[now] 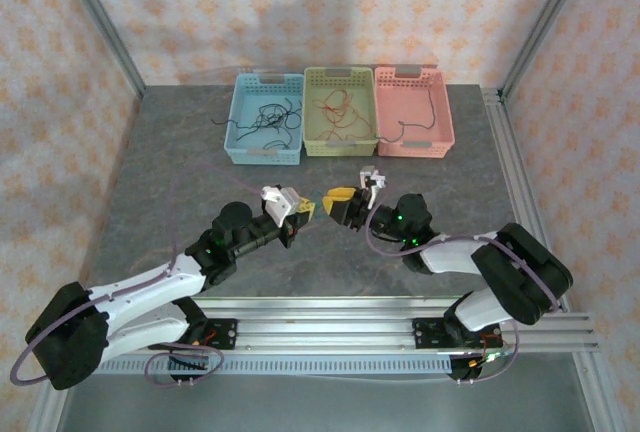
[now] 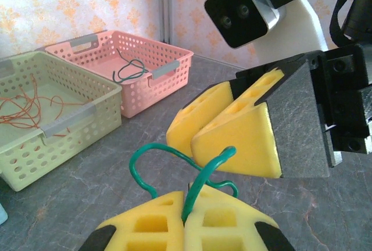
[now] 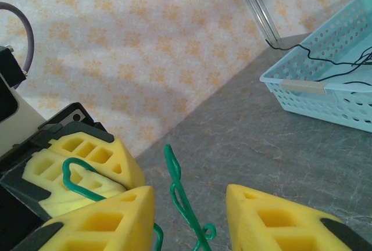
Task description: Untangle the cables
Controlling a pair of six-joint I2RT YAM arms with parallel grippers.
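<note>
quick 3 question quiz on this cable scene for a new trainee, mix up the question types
1. True or false: the left end effector is shut on a green cable.
2. Which basket holds the orange-red cables? A blue basket; B yellow-green basket; C pink basket.
3. Fill in the blank: in the right wrist view, the jaws of the right end effector stand ____, with the green cable hanging in the gap between them.

Key: 1 true; 2 B; 3 open.
</note>
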